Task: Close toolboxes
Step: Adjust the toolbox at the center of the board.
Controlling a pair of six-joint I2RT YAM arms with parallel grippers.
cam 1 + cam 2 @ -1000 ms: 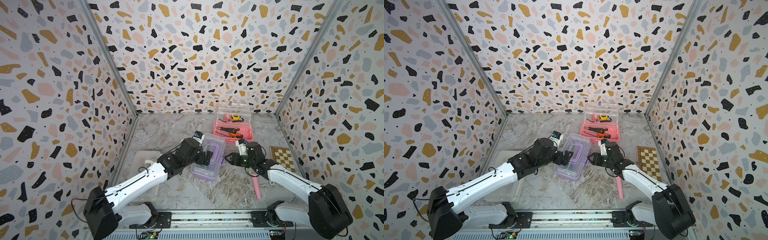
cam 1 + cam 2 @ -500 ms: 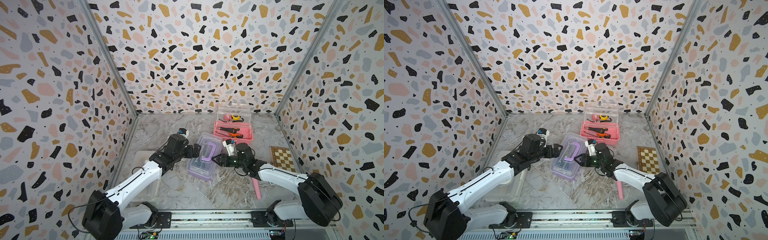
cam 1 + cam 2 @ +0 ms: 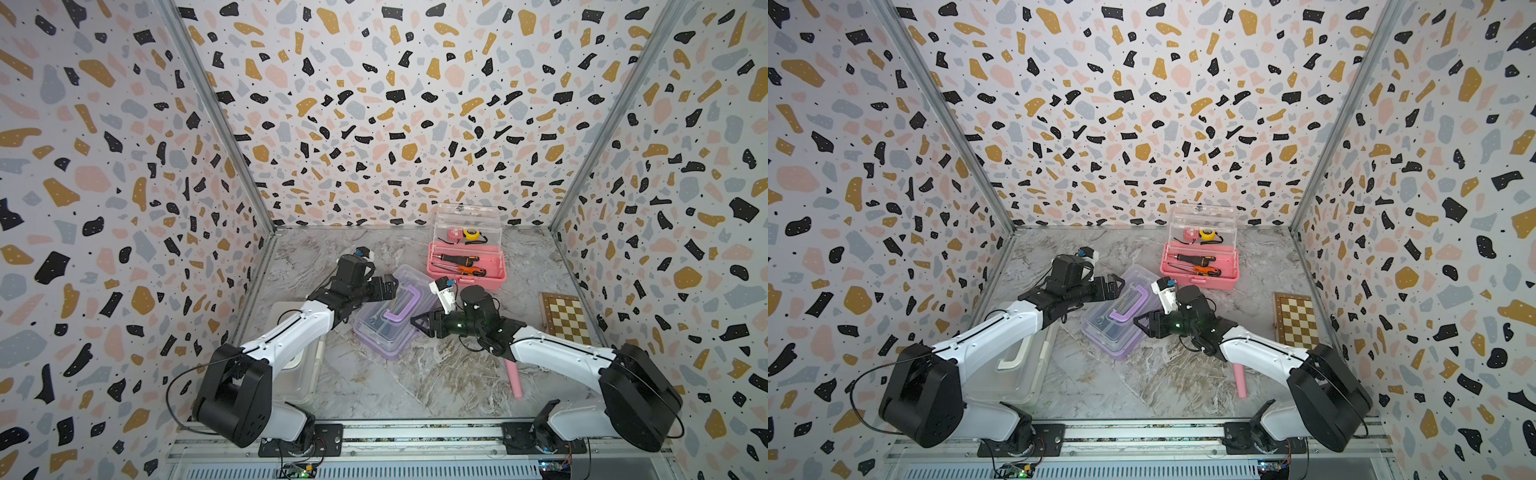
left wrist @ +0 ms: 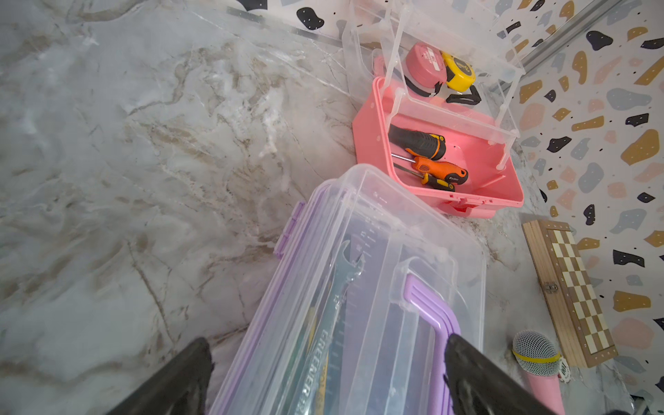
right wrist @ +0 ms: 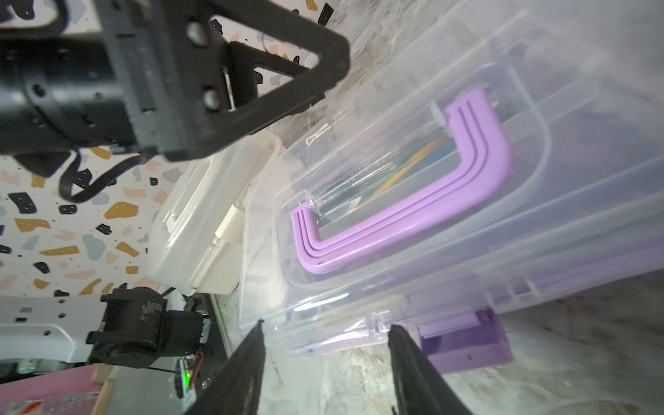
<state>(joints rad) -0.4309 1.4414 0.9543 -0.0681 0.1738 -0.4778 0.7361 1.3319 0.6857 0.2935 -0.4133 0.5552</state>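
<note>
Purple box: the purple-based rectangular plastic toolbox [image 3: 390, 318] with a clear lid lay mid-table at a slant, lid down, its purple U-shaped handle [image 5: 402, 201] flat on top.
Pink box: the pink-based plastic toolbox [image 3: 467, 266] stood behind it near the back wall, clear lid upright and open, screwdrivers with orange and black grips [image 4: 427, 158] in the base.
White box: the white-based plastic toolbox [image 3: 1013, 365] sat at the table's left edge, partly under the left arm, lid down.
Left gripper [image 3: 384, 286]: fingers spread wide at the purple box's far left side, grasping nothing.
Right gripper [image 3: 422, 324]: fingers parted at the box's near right edge beside the purple latch [image 5: 467, 337], nothing held.
Others: a pink toy microphone [image 4: 539, 363] and a brown checkered wooden board [image 3: 565, 313] lay right of the boxes.
</note>
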